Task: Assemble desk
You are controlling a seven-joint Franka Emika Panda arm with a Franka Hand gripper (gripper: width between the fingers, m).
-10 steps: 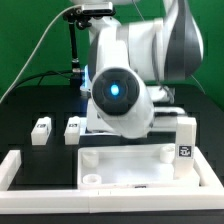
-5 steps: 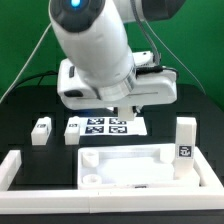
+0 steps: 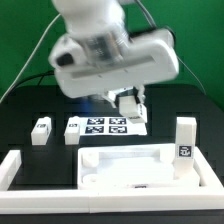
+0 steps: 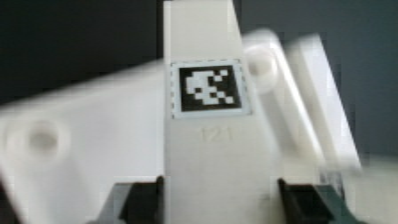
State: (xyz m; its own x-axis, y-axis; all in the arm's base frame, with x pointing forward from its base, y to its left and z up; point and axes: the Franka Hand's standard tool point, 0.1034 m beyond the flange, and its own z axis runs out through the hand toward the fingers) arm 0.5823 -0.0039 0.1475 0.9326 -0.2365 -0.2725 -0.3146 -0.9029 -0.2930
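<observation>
Over the back of the bench (image 3: pixel 25 108), just above the marker board (image 3: pixel 100 127), we see the gripper (image 4: pixel 222 200) closed narrow on a held leg (image 4: pixel 210 130), its tag toward the wrist camera. Near the front edge lies the desk top (image 3: pixel 135 165); an upright leg (image 3: pixel 185 143) stands at its corner on the exterior view's right. Toward the exterior view's left lie a loose leg (image 3: pixel 41 131) and a second loose leg (image 3: pixel 72 131), with bare black bench around them.

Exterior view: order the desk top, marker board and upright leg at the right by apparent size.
1. Desk top
2. Marker board, partly covered
3. Upright leg, smallest though nearer the camera than the board
</observation>
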